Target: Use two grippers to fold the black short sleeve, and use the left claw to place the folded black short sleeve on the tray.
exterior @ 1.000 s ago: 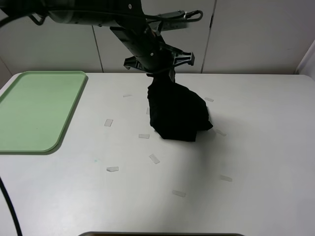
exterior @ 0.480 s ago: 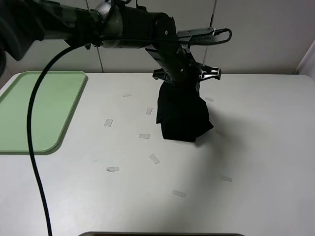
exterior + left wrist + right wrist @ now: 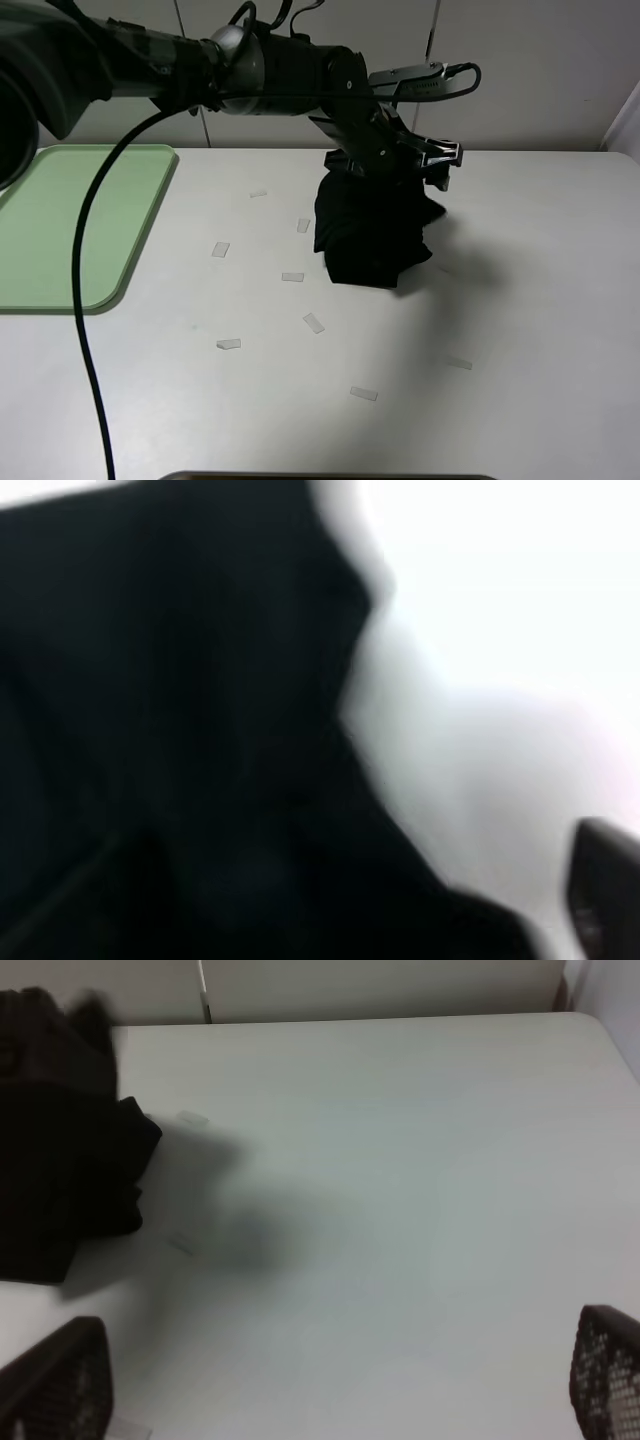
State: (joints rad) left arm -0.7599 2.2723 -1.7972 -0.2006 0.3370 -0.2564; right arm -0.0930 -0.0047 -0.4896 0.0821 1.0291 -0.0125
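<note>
Up at the table's [image 3: 520, 330] far middle, the left claw [image 3: 400, 170] sits on top of the black shirt [image 3: 372, 232], a crumpled bundle resting on the tabletop well right of the green tray [image 3: 70, 225]. Its prongs look spread, but whether cloth is caught between them cannot be told. From the right wrist, the right gripper [image 3: 330, 1380] has its fingers [image 3: 55, 1380] wide apart over bare table, holding nothing. Small tape strips [image 3: 220, 249] dot the surface.
</note>
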